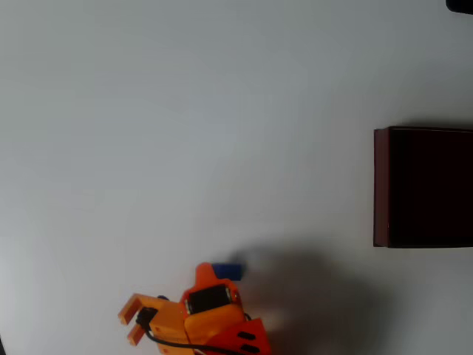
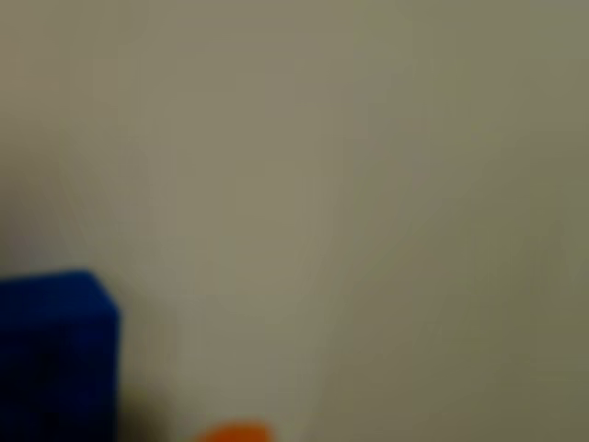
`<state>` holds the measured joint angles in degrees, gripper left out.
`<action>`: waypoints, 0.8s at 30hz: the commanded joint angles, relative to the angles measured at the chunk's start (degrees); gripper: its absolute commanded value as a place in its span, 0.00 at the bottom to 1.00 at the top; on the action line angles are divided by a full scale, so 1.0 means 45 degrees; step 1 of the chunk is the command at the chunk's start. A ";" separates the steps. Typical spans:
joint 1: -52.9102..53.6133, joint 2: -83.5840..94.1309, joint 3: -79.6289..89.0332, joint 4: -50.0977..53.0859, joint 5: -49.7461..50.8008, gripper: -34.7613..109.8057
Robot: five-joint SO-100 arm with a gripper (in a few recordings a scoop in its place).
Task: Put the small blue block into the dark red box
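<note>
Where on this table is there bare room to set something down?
In the overhead view, the whole upper and left table is bare, and so is the stretch between the orange claw and the dark red box. It is crowded only at the bottom, around the claw and small blue block.

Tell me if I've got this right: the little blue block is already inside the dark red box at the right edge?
Not quite. In the overhead view the blue block lies on the white table beside the orange arm, well apart from the dark red box, which does sit at the right edge.
</note>
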<state>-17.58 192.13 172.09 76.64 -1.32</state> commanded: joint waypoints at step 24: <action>0.0098 0.0000 0.0039 0.0137 0.0117 0.24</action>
<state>-17.58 192.13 172.09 76.64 -1.23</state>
